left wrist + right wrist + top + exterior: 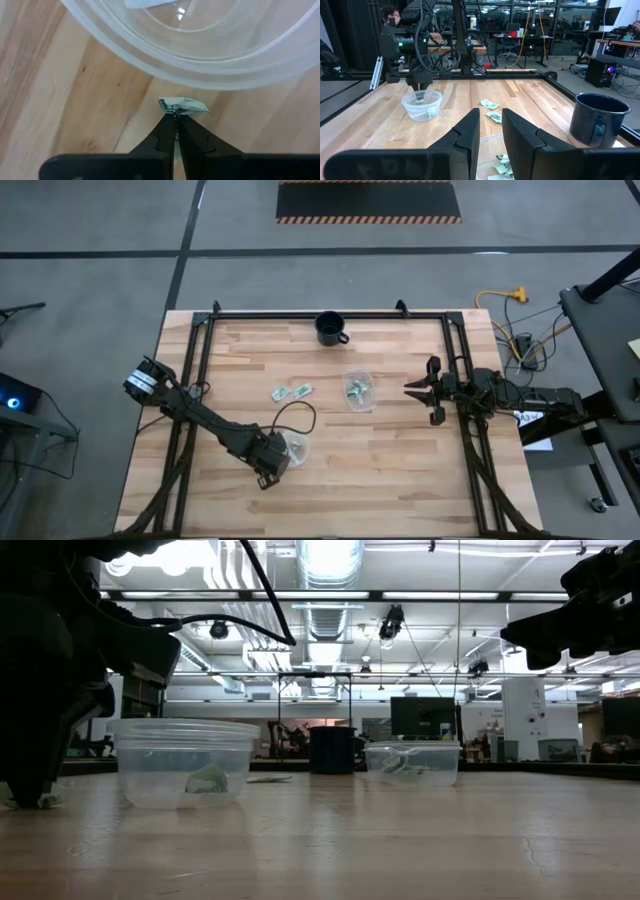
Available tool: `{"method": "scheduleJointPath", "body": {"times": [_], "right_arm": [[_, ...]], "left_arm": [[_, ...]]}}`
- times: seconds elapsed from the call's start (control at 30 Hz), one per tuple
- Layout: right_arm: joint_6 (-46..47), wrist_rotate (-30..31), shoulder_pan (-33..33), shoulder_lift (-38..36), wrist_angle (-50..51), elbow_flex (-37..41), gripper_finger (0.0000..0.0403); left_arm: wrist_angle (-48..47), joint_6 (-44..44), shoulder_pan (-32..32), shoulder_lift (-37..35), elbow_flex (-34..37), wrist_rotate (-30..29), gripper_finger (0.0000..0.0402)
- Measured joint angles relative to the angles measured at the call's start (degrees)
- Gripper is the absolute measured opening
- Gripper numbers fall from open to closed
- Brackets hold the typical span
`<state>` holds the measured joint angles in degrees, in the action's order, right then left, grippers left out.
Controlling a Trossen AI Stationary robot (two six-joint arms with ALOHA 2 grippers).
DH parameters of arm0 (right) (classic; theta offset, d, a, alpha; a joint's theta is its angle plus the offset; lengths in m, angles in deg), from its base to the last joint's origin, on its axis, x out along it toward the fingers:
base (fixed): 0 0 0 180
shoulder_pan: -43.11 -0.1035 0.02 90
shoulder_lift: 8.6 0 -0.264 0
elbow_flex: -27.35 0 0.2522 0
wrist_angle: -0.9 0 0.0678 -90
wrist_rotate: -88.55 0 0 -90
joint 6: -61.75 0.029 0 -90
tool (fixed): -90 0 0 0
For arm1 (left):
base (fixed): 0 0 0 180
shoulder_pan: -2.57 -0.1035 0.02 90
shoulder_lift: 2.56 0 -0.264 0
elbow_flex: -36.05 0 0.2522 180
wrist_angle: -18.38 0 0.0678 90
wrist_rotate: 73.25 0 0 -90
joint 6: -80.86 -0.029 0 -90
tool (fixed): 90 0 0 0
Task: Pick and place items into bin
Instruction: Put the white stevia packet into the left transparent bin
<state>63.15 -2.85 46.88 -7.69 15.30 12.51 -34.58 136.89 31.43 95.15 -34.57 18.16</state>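
Wooden table [400, 470], holding two clear tubs: one at centre [359, 390] with several wrapped pieces [356, 388], one at seven o'clock [296, 448] with one piece [208, 779]. Black mug [330, 328] at twelve. Left gripper [176, 120] clamped on a wrapped piece [182, 105] beside the seven-o'clock tub; right gripper [491, 120] slightly apart, at three o'clock.

The table [400, 450] is pale wood planks, smooth with a faint sheen. Between the left gripper's [176, 116] matt black jaws, a crinkled wrapper [182, 105] is pinched just short of a clear glossy plastic tub [210, 60]. The mug [597, 120] looks dark and glossy.
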Motion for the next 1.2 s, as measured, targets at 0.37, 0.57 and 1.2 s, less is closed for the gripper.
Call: {"method": "scheduleJointPath", "body": {"times": [0.37, 0.57, 1.2], "right_arm": [[-0.03, -0.01, 0.0, 0.0, 0.0, 0.0, 0.0072], [0.02, -0.02, 0.02, 0.0, 0.0, 0.0, 0.0072], [-0.06, 0.0, 0.01, -0.01, 0.0, 0.0, 0.0072]], "left_arm": [[0.04, -1.14, 0.0, -0.15, 0.05, -0.08, 0.0], [0.22, -1.41, -0.39, -0.15, 0.09, -0.31, 0.0], [10.25, -10.19, 1.76, -0.26, -7.2, -0.77, 0.0]]}}
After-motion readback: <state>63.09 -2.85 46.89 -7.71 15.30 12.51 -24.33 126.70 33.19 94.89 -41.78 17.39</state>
